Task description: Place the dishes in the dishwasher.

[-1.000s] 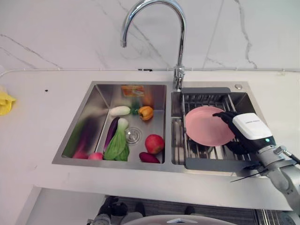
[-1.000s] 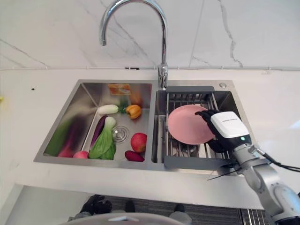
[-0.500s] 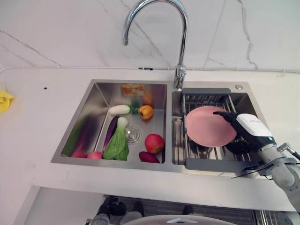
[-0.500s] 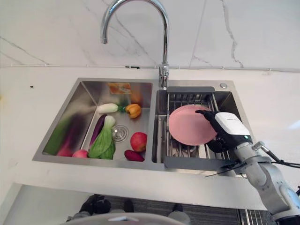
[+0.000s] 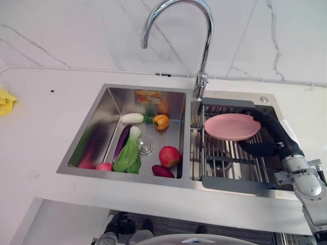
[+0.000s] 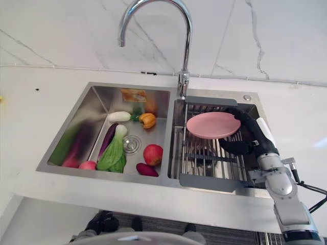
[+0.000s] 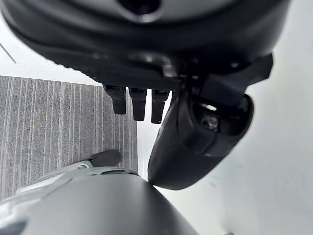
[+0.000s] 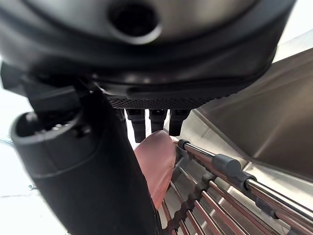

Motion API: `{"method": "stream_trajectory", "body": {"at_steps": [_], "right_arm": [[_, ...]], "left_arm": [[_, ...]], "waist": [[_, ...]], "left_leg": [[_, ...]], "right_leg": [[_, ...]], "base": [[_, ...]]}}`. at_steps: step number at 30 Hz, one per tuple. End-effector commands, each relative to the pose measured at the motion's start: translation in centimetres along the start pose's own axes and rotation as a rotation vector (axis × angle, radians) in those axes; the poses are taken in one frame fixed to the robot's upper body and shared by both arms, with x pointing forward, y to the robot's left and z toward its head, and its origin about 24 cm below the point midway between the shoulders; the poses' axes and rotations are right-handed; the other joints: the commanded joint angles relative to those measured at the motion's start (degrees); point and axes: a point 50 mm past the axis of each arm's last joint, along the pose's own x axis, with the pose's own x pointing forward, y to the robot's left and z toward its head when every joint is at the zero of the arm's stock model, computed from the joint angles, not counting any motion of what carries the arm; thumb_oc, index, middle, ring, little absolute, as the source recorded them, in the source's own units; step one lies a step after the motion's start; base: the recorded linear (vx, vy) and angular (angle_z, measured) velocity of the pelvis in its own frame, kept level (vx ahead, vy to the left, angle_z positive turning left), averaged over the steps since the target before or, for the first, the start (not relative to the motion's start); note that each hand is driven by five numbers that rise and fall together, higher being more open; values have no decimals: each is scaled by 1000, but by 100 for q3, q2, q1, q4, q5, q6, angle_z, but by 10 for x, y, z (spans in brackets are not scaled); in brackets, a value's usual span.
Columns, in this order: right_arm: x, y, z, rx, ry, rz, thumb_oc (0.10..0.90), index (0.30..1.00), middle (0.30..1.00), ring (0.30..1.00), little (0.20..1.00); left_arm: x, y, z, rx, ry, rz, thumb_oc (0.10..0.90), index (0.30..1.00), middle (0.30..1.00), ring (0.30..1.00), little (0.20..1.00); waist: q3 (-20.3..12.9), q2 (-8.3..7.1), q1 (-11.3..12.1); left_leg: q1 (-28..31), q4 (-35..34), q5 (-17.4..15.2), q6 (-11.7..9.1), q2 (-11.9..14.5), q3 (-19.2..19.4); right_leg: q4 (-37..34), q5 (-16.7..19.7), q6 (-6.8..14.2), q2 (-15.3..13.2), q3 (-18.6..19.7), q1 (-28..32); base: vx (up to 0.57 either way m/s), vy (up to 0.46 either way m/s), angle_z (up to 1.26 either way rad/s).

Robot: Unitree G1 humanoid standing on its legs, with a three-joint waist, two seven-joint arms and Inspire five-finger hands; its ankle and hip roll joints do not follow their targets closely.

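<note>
Now the right hand (image 6: 251, 133), fingers and thumb opened around the pink plate (image 6: 213, 125), has tipped it from near-upright to flat above the rack (image 6: 214, 153).

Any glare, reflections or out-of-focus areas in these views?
Left eye view: the steel sink wall mirrors the vegetables as colour smears; the curved chrome tap carries highlights. Right wrist view: the right robot hand is blurred, the round pink plate soft. Left wrist view: the left robot hand is blurred.
</note>
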Motion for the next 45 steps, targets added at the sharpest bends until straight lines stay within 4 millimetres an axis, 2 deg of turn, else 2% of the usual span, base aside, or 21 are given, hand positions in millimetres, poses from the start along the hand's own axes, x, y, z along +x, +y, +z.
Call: {"method": "stream_trajectory", "body": {"at_steps": [1,3,4,5,6,8,13,17,18,23,25,29,30,32,34,35,38,40,43,45], "right_arm": [[16,-40,78,-115,-385,-199,800,900,900,900,900],[14,-42,82,-153,-405,-233,800,900,900,900,900],[13,-43,77,-38,-394,-301,800,900,900,900,900],[13,-43,77,-36,-394,-302,800,900,900,900,900],[10,-45,78,91,-419,-388,800,900,900,900,900],[8,-47,78,155,-431,-431,800,900,900,900,900],[-8,-70,95,120,-537,-568,800,900,900,900,900],[-15,-79,104,142,-600,-652,800,900,900,900,900],[-21,-87,112,125,-648,-725,800,900,900,900,900],[-34,-98,125,38,-719,-869,800,900,900,900,900],[-35,-98,128,13,-728,-864,800,900,900,900,900],[-38,-101,140,-155,-745,-665,800,900,900,900,900],[-38,-99,144,-228,-745,-599,800,900,900,900,900],[-39,-97,159,-493,-733,-399,800,900,900,900,900],[-41,-99,161,-558,-709,-353,800,900,900,900,900],[-42,-94,168,-655,-699,-181,800,900,900,900,900],[-42,-91,167,-682,-662,-58,800,900,900,900,900],[-40,-84,171,-783,-653,49,800,900,900,900,900],[-36,-72,167,-883,-606,216,800,900,900,900,900],[-35,-72,167,-883,-606,216,800,900,900,900,900]], "left_arm": [[-5,-15,-21,31,102,-74,800,900,900,900,900],[-5,-16,-21,32,101,-74,800,900,900,900,900],[-5,-16,-21,33,105,-67,800,900,900,900,900],[-5,-16,-21,34,105,-66,800,900,900,900,900],[-5,-15,-22,31,111,-55,800,900,900,900,900],[-5,-15,-22,21,114,-45,800,900,900,900,900],[-5,-14,-25,-10,124,-29,800,900,900,900,900],[-5,-14,-23,-9,118,-20,800,900,900,900,900],[-5,-14,-23,-5,121,-13,800,900,900,900,900],[-5,-14,-22,4,112,7,800,900,900,900,900],[-5,-14,-22,7,109,6,800,900,900,900,900],[-5,-12,-22,-11,99,-3,800,900,900,900,900],[-5,-11,-22,-13,97,-3,800,900,900,900,900],[-6,-9,-24,-22,97,-21,800,900,900,900,900],[-6,-10,-23,-31,92,-31,800,900,900,900,900],[-7,-10,-26,-38,94,-48,800,900,900,900,900],[-8,-13,-28,-40,94,-66,800,900,900,900,900],[-9,-14,-29,-38,93,-84,800,900,900,900,900],[-8,-16,-25,-33,73,-103,800,900,900,900,900],[-8,-16,-25,-33,73,-103,800,900,900,900,900]], "waist": [[-131,-118,270],[-122,-120,278],[-118,-123,271],[-116,-129,273],[-112,-135,262],[-109,-131,243],[-127,-150,212],[-122,-150,195],[-127,-155,178],[-135,-150,133],[-133,-149,136],[-110,-199,85],[-98,-224,75],[-83,-237,45],[-91,-248,12],[-86,-286,-45],[-95,-283,-63],[-89,-295,-97],[-70,-315,-146],[-71,-311,-144]], "left_leg": [[108,18,-104,-262,221,-20],[111,18,-109,-259,214,-33],[109,18,-112,-251,211,-43],[109,18,-112,-251,210,-44],[105,18,-118,-241,198,-45],[104,18,-120,-236,195,-44],[94,18,-132,-232,195,-59],[91,18,-140,-231,196,-57],[95,18,-149,-231,201,-52],[109,18,-162,-224,200,-34],[109,18,-160,-224,201,-32],[103,18,-139,-244,210,-4],[101,18,-133,-250,211,4],[118,18,-120,-280,227,41],[103,18,-111,-287,232,49],[94,18,-98,-308,245,69],[99,18,-94,-320,245,91],[108,18,-97,-332,251,119],[130,18,-107,-346,249,167],[132,18,-108,-346,249,171]], "right_leg": [[70,20,448,-424,-137,221],[70,23,452,-430,-143,229],[71,22,450,-432,-149,234],[71,22,451,-433,-151,236],[77,20,450,-437,-146,235],[78,26,449,-439,-141,226],[88,24,451,-443,-139,213],[86,27,456,-444,-129,207],[86,25,460,-444,-121,203],[83,21,459,-432,-100,199],[84,20,459,-430,-98,197],[86,35,456,-412,-58,171],[86,41,457,-407,-49,164],[91,46,466,-382,-29,154],[92,50,470,-377,-26,133],[92,59,481,-369,-8,116],[93,71,491,-370,6,103],[95,76,502,-372,25,85],[102,90,512,-385,83,69],[102,90,512,-384,87,69]], "base": [[0,0,0],[0,0,0],[0,0,0],[1,10,4],[0,11,4],[-1,8,2],[5,2,2],[5,3,4],[0,0,0],[0,0,0],[0,0,0],[0,0,0],[0,0,0],[-8,-4,-2],[-19,0,-4],[-7,3,-7],[-2,5,-5],[-7,12,-5],[-4,2,-1],[0,0,0]]}}
